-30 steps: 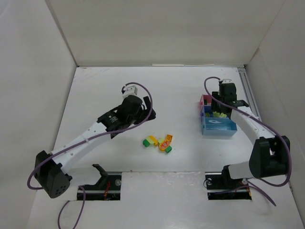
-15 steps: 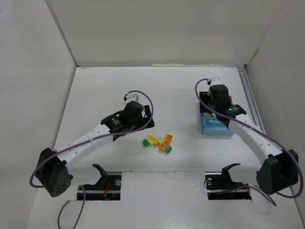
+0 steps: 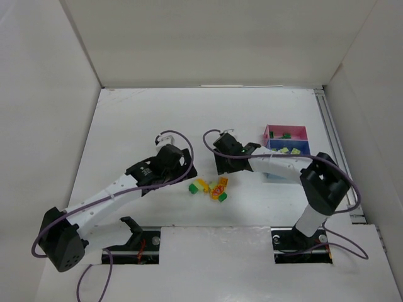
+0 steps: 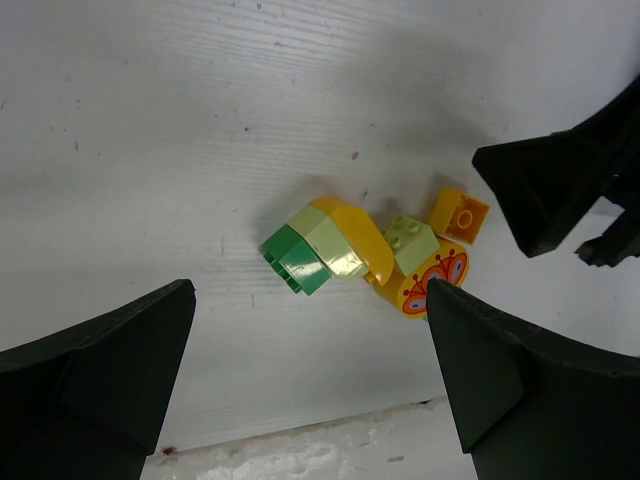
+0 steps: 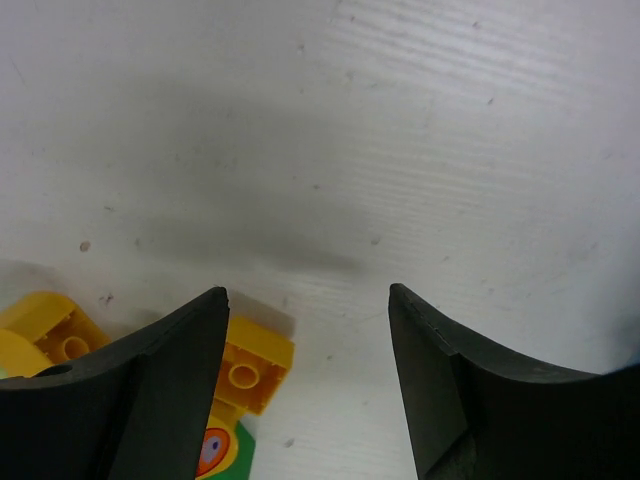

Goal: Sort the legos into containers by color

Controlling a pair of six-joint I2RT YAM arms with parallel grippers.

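Legos [image 3: 210, 187]: one loose cluster on the white table [image 3: 138, 119], lower centre of the top view, nearer the arm bases than either gripper. The long axis runs left-right there, and in the left wrist view it slants lower left to upper right.
- Left end: dark green brick [image 4: 295, 262] joined to a pale green one [image 4: 330, 243], then a smooth orange arch [image 4: 362, 245].
- Right end: pale green studded brick [image 4: 412, 240], round printed orange piece [image 4: 432, 283], and a square orange brick [image 4: 460, 213] sitting diamond-wise with one round stud showing.
- All glossy hard plastic. The table is matte with faint grain and scuffs.

Left gripper [image 4: 310, 300]: jaws spread wide, holding nothing. It hovers with the cluster showing between its black wedge fingers [image 4: 100, 380].

Right gripper [image 5: 307, 293]: jaws apart, bare table between them, gripping nothing. The orange brick sits at the edge of the finger on the left of the right wrist view.

In the top view both grippers sit just beyond the cluster, the left one up-left of it, and they're close together.

Containers [image 3: 307, 139]: right of centre, row running near-far.
- Pink tray [image 3: 286, 128] is farthest, with small green bits inside.
- Blue tray [image 3: 306, 149] is next, with pale yellow-green bits.
- The near end of the row is covered by the right arm [image 3: 283, 165].

A rail [image 3: 327, 126] runs just beside the trays along the right table edge. Bare table shows left of the cluster and beyond the grippers, up to the white far wall [image 3: 208, 44].
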